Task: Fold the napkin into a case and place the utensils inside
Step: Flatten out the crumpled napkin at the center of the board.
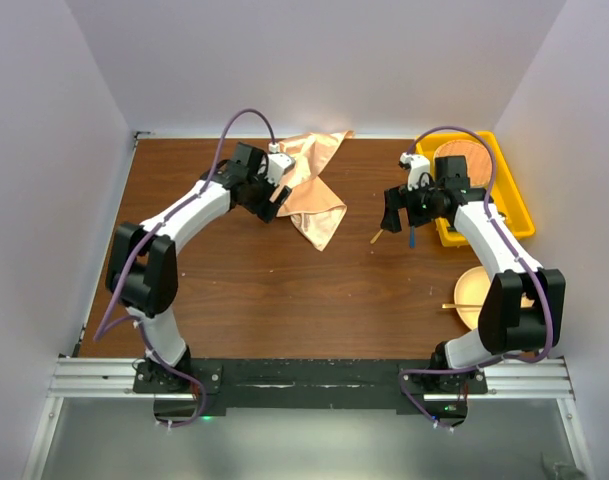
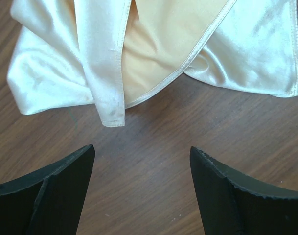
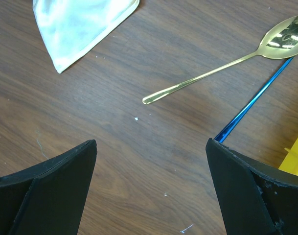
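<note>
The peach satin napkin point(image 1: 316, 185) lies crumpled and partly folded over itself at the back middle of the table point(image 1: 264, 280). In the left wrist view the napkin point(image 2: 153, 54) fills the top. My left gripper point(image 1: 271, 205) point(image 2: 141, 156) hovers open just short of its near edge, over bare wood. A gold spoon point(image 3: 207, 73) point(image 1: 377, 237) and a blue-handled utensil point(image 3: 251, 105) point(image 1: 411, 238) lie on the table right of the napkin. My right gripper point(image 1: 404, 215) point(image 3: 151, 147) stands open above them, empty. No case is in view.
A yellow tray point(image 1: 514, 195) point(image 3: 296, 156) at the back right holds a wood-toned plate point(image 1: 459, 160). A second plate point(image 1: 472, 290) sits near the right arm's base with a gold utensil point(image 1: 456, 306) across its rim. White walls close in three sides.
</note>
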Controlling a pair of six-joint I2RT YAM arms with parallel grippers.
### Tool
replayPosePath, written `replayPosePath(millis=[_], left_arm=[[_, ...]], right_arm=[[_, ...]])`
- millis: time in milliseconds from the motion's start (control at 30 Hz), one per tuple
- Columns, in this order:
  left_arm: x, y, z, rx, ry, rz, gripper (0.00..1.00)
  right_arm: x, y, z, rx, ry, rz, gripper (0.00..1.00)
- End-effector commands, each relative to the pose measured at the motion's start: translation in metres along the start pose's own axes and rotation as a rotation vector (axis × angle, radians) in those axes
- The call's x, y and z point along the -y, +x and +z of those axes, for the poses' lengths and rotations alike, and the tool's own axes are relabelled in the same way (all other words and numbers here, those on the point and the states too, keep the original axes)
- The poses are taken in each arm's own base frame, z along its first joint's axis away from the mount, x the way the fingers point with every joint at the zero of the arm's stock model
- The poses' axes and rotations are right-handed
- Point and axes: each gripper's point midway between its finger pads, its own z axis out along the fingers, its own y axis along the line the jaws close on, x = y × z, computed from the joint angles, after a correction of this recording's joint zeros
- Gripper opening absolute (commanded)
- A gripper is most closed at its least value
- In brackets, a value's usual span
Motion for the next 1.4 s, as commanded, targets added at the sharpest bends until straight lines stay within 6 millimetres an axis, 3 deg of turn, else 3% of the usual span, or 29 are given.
replayPosePath(millis=[0, 400, 467, 500, 567, 600, 633, 700, 833, 900, 1000, 1100, 1167, 1200, 1267, 1367], left_arm=[[-0.012, -0.020, 0.010, 0.034, -0.042, -0.001, 0.82], [-0.048, 0.002, 0.058, -0.082, -0.171, -0.042, 0.72], [-0.056, -0.003, 0.061, -0.082, -0.180, -0.063, 0.65], [-0.059, 0.005, 0.067, -0.110, -0.174, -0.074, 0.61], [-0.061, -0.007, 0.068, -0.084, -0.144, -0.085, 0.45], [-0.057, -0.008, 0.071, -0.084, -0.111, -0.089, 0.36], [-0.052, -0.014, 0.071, -0.065, -0.078, -0.090, 0.16], [-0.035, -0.038, 0.064, 0.005, 0.030, -0.076, 0.00], [0.012, -0.098, 0.030, 0.181, 0.256, -0.061, 0.00], [0.049, -0.138, 0.002, 0.296, 0.384, -0.031, 0.00], [0.097, -0.177, -0.026, 0.410, 0.507, 0.005, 0.00], [0.124, -0.199, -0.042, 0.449, 0.627, -0.044, 0.00], [0.130, -0.208, -0.047, 0.466, 0.671, -0.099, 0.00], [0.133, -0.209, -0.050, 0.473, 0.692, -0.099, 0.00], [0.135, -0.215, -0.057, 0.500, 0.718, -0.122, 0.00], [0.145, -0.219, -0.071, 0.520, 0.792, -0.137, 0.00]], right_arm=[[0.001, -0.022, -0.010, 0.056, 0.023, -0.016, 0.98], [0.004, -0.031, -0.007, 0.058, 0.022, -0.014, 0.98], [0.004, -0.033, -0.009, 0.061, 0.025, -0.014, 0.98], [0.004, -0.032, -0.010, 0.056, 0.027, -0.010, 0.98], [0.004, -0.032, -0.011, 0.058, 0.025, -0.005, 0.98], [0.003, -0.032, -0.011, 0.057, 0.023, 0.003, 0.98], [0.001, -0.034, -0.012, 0.062, 0.015, 0.006, 0.98], [-0.003, -0.035, -0.014, 0.061, 0.004, 0.013, 0.98], [-0.011, -0.044, -0.021, 0.092, -0.032, -0.005, 0.98], [-0.016, -0.049, -0.024, 0.112, -0.060, -0.014, 0.98], [-0.034, -0.060, -0.030, 0.155, -0.152, -0.012, 0.98], [-0.051, -0.076, -0.040, 0.231, -0.232, 0.002, 0.98], [-0.061, -0.101, -0.057, 0.356, -0.250, -0.023, 0.98], [-0.066, -0.100, -0.059, 0.382, -0.272, -0.015, 0.98], [-0.076, -0.119, -0.078, 0.502, -0.276, -0.058, 0.98], [-0.084, -0.125, -0.082, 0.577, -0.258, -0.123, 0.98]])
